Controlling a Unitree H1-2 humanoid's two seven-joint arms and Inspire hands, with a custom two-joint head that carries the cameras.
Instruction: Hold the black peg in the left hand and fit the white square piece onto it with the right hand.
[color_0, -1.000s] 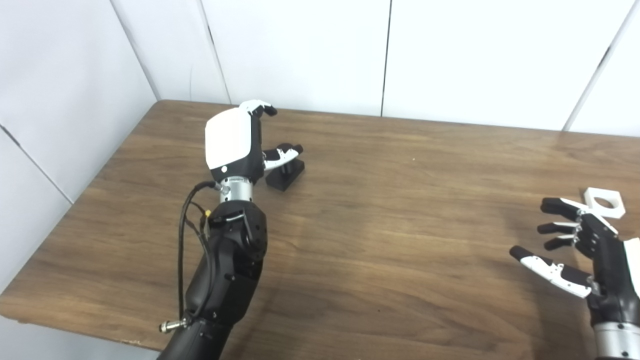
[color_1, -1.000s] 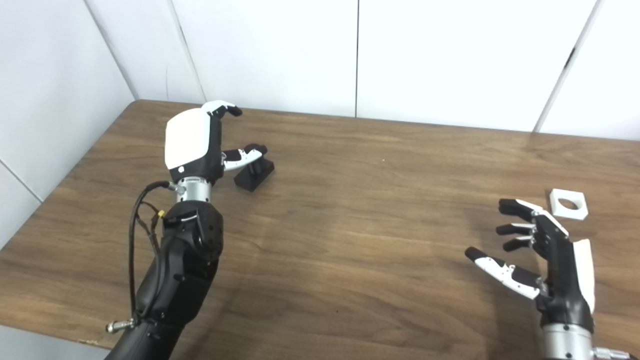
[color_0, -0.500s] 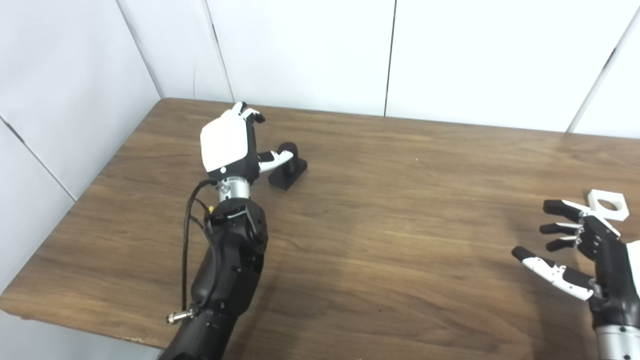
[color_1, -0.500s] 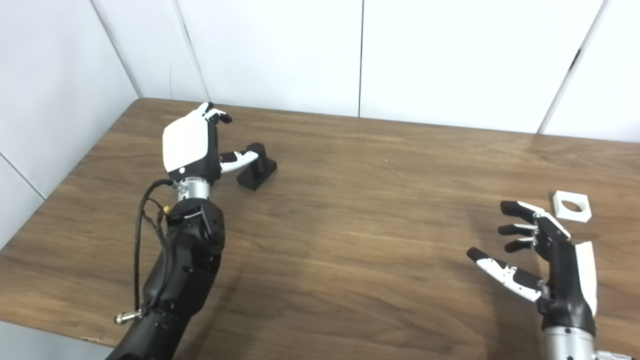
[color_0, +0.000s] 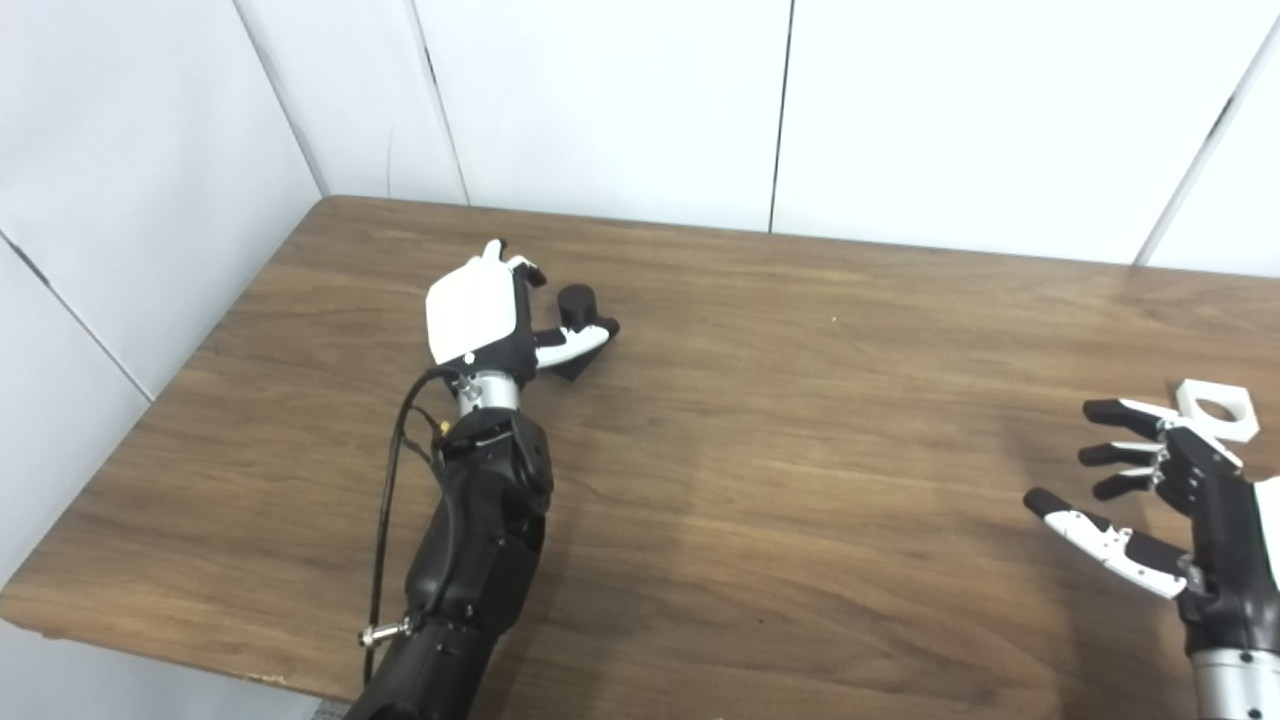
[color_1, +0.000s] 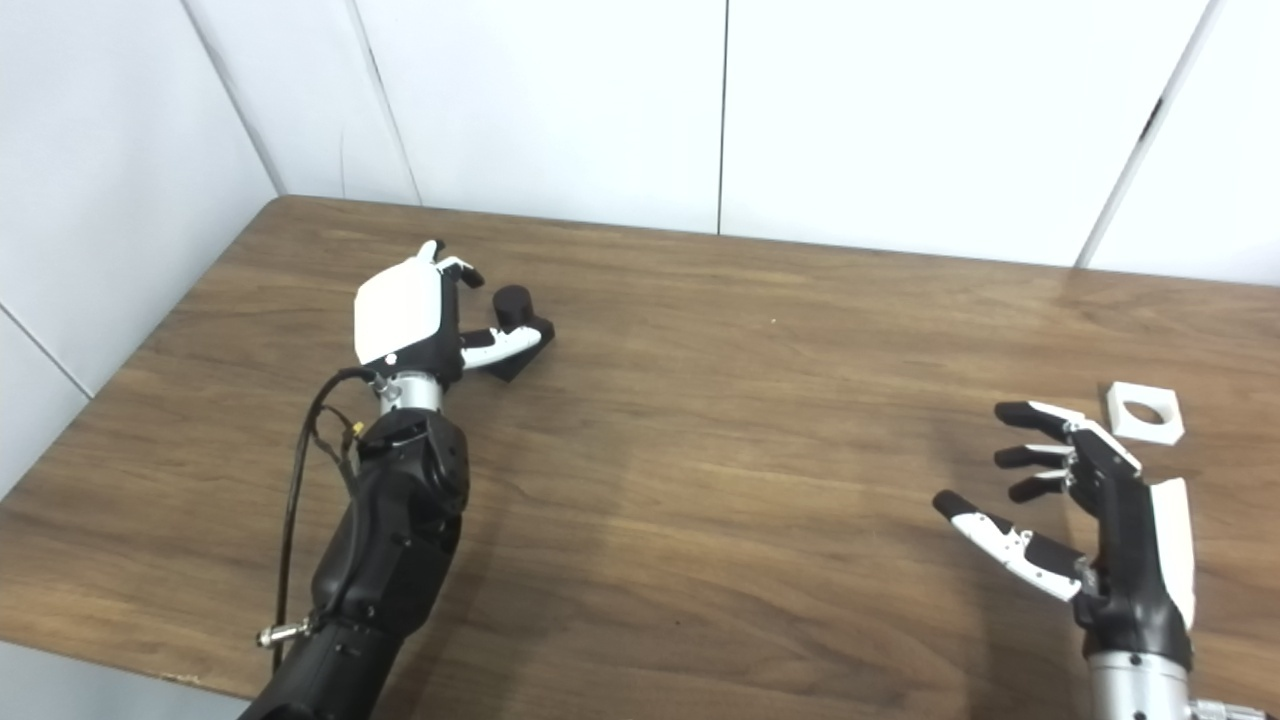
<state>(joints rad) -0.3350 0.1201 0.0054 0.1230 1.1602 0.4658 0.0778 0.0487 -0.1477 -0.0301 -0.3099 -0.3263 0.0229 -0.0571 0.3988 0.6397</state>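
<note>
Right now the left hand (color_0: 478, 320) is at the black peg (color_0: 574, 302), upper left of centre in frame, on the desk (color_0: 760, 480). Its thumb crosses in front of the peg's base block, its fingers (color_0: 528, 270) curl near the post, not yet clamped as far as I can see. Peg still sits on the desk.

My take for a good grasp: close on the base block, not the post, so the post stays free and upright for the mating part. Squeeze evenly; a one-sided push will skate it across the wood.

Right hand (color_1: 1090, 500), lower right, is spread and holding nothing. White square piece (color_1: 1144, 411) lies flat just beyond its fingertips, hole up, apart from them.
</note>
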